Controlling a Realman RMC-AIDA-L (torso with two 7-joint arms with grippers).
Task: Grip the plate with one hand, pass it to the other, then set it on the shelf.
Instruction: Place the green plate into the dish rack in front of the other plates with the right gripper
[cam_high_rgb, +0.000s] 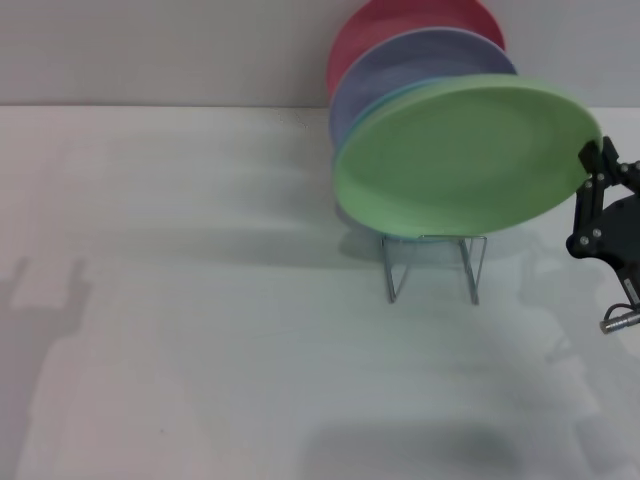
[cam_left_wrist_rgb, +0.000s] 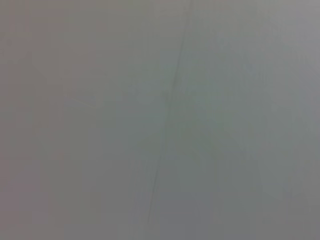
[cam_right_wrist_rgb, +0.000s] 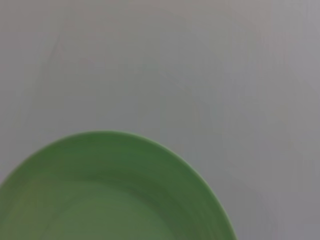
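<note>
The light green plate (cam_high_rgb: 460, 155) hangs tilted at the right of the head view, its lower edge just over the front of the silver wire shelf (cam_high_rgb: 435, 265). I cannot tell whether it touches the wires. My right gripper (cam_high_rgb: 592, 160) is shut on the plate's right rim. The plate's rim and inner face fill the lower part of the right wrist view (cam_right_wrist_rgb: 110, 195). My left gripper is out of view, and the left wrist view shows only a plain grey surface.
Behind the green plate, a turquoise plate (cam_high_rgb: 385, 100), a lavender plate (cam_high_rgb: 420, 60) and a red plate (cam_high_rgb: 400, 25) stand upright in the shelf. The white table (cam_high_rgb: 200, 300) stretches left and forward, with a wall behind.
</note>
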